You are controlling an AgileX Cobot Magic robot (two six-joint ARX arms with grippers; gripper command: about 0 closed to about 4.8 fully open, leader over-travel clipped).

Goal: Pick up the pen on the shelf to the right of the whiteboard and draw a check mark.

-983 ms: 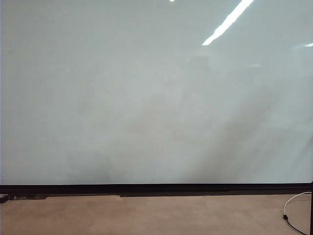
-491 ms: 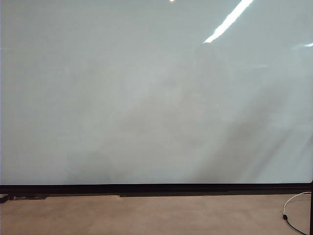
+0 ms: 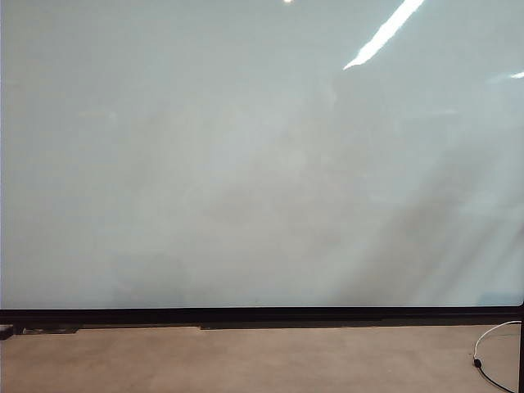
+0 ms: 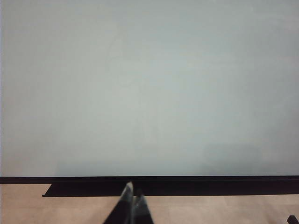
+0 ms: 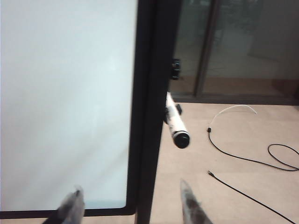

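The whiteboard (image 3: 246, 164) fills the exterior view, pale and glossy with a thin black lower frame; neither gripper shows there. No check mark is in view on it. In the right wrist view the pen (image 5: 175, 122), white-barrelled with a black end, juts out from a small black holder on the right side of the whiteboard's (image 5: 65, 93) black frame. My right gripper (image 5: 131, 186) is open wide with nothing between its fingers, short of the pen and astride the frame's edge. My left gripper (image 4: 133, 189) is shut and empty, pointing at the whiteboard's (image 4: 149, 93) lower edge.
Black cables (image 5: 243, 158) lie looped on the tan floor right of the board, and a white cable (image 3: 491, 344) curls at the board's lower right corner. Dark glass doors (image 5: 233, 46) stand behind. A black ledge (image 4: 93, 189) runs under the board.
In the exterior view only the faint shadows reflected on the board have shifted. Nothing else there has moved.
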